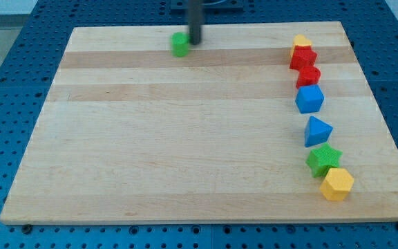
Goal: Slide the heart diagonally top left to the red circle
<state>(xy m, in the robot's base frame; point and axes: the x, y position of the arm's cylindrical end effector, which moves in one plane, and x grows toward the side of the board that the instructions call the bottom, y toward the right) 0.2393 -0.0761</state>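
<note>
My tip (195, 42) is near the view's top, just right of a small green block (179, 44), close to it or touching; its shape is unclear. A yellow block (300, 43), seemingly the heart, heads a column of blocks at the view's right, far right of my tip. Just below it is a red block (303, 59) of unclear shape, then a rounder red block (308, 75), seemingly the circle. These three touch or nearly touch.
Lower in the same column are a blue cube (309, 99), a blue triangle (316, 131), a green star (323, 160) and a yellow hexagon (337, 184). The wooden board (150, 138) lies on a blue perforated table.
</note>
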